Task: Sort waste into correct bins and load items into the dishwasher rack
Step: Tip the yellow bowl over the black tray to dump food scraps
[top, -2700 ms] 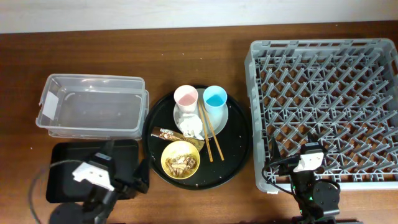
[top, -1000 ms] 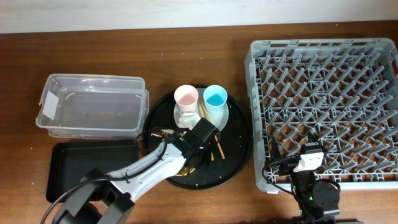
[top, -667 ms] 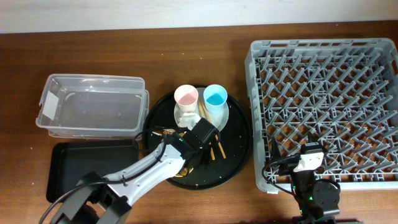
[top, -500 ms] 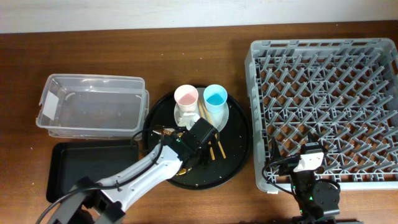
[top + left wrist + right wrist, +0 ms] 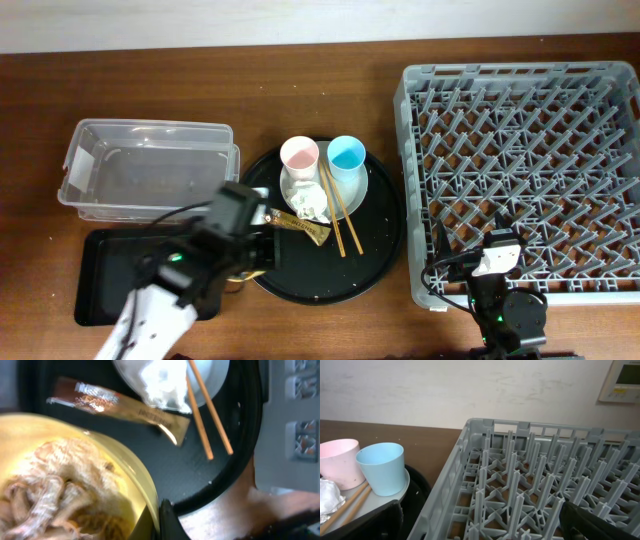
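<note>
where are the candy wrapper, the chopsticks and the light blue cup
candy wrapper [image 5: 120,406], left wrist view, middle of the brown foil
chopsticks [image 5: 210,408], left wrist view, midway along the right stick
light blue cup [image 5: 382,474], right wrist view, its outer wall

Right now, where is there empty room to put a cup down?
The grey rack holds nothing between its pegs. The clear box looks empty. The round tray's near half, past the wrapper, is bare. Crowded at its back: plate, pink cup, blue cup, napkin, chopsticks.
</note>
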